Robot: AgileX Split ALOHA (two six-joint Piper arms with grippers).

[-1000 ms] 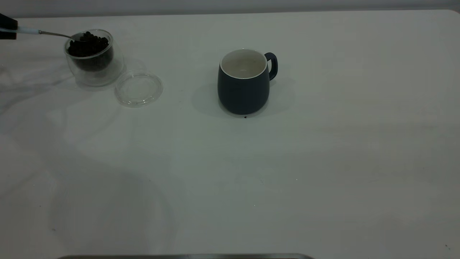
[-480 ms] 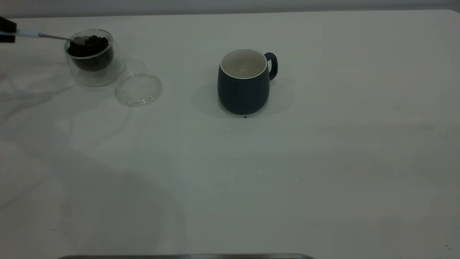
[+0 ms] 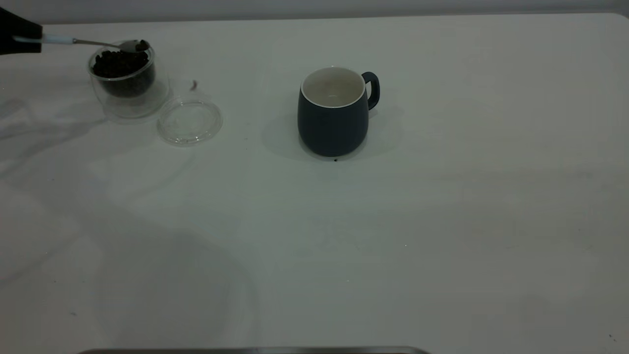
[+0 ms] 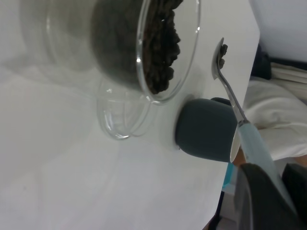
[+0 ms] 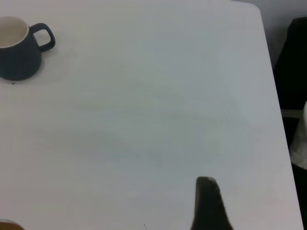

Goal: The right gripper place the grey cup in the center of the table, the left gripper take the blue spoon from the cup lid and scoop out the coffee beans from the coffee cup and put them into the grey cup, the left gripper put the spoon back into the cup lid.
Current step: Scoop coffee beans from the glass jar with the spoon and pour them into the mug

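Observation:
My left gripper (image 3: 19,37) at the table's far left is shut on the pale-blue handle of the blue spoon (image 3: 56,39). The spoon is held level, and its metal bowl (image 3: 131,45) carries a few coffee beans just above the coffee cup's rim. The clear glass coffee cup (image 3: 128,81) holds a heap of dark coffee beans (image 3: 120,64). The empty cup lid (image 3: 189,121) lies beside it. The grey cup (image 3: 333,115) stands upright and empty mid-table. In the left wrist view the spoon (image 4: 230,91) passes in front of the grey cup (image 4: 206,127). My right gripper (image 5: 207,208) hangs over bare table, away from the grey cup (image 5: 19,52).
A small dark blurred speck (image 3: 194,84), like a bean, shows just behind the lid. One dark speck (image 3: 335,160) lies at the grey cup's foot. The white table (image 3: 393,236) stretches wide to the right and front. A dark edge (image 3: 255,350) runs along the front.
The spoon has come up out of the bean heap and moved right, now with a few beans in its bowl. A blurred dark speck has appeared behind the lid.

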